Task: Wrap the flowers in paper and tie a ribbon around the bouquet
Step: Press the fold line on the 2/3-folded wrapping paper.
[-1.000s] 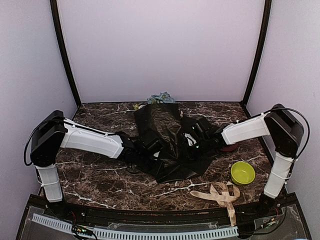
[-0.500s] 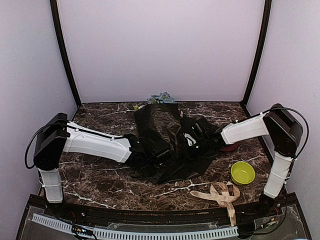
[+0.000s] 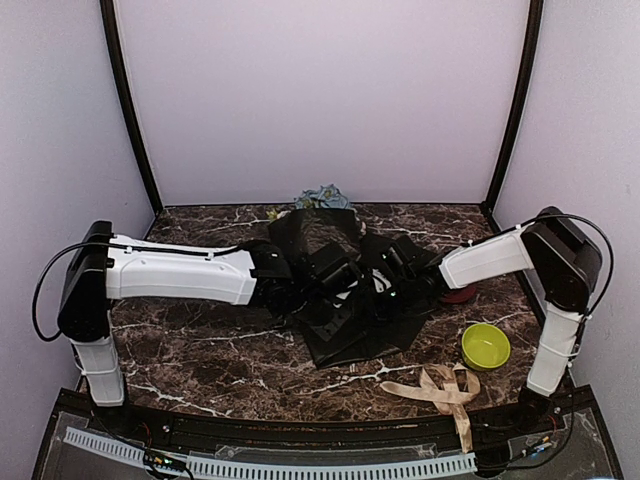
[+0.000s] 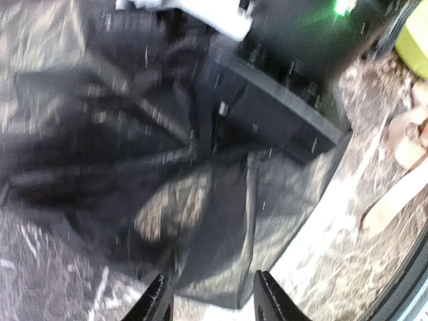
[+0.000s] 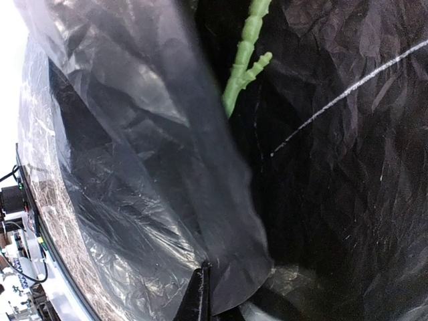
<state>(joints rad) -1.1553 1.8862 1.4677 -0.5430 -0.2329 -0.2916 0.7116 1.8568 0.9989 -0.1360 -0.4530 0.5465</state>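
The black paper (image 3: pixel 345 325) lies crumpled in the middle of the table, folded over the flowers. A blue flower head (image 3: pixel 322 194) sticks out at the paper's far end. A green stem (image 5: pixel 245 59) shows inside the fold in the right wrist view. My left gripper (image 3: pixel 335 275) hovers over the paper's middle; its jaws (image 4: pixel 214 301) stand open above the paper's (image 4: pixel 221 227) near edge, gripping nothing. My right gripper (image 3: pixel 395 282) is shut on a fold of the paper (image 5: pixel 221 200), right beside the left one. The beige ribbon (image 3: pixel 445 388) lies loose at the front right.
A lime green bowl (image 3: pixel 485 345) stands to the right of the paper, just behind the ribbon. Something red (image 3: pixel 460 296) lies under the right forearm. The right gripper's black body (image 4: pixel 301 47) fills the top of the left wrist view. Walls enclose the table on three sides.
My left arm has swung right and forward over the paper, close to the right gripper. The paper's left side has bunched up towards the middle. The right arm has barely moved.
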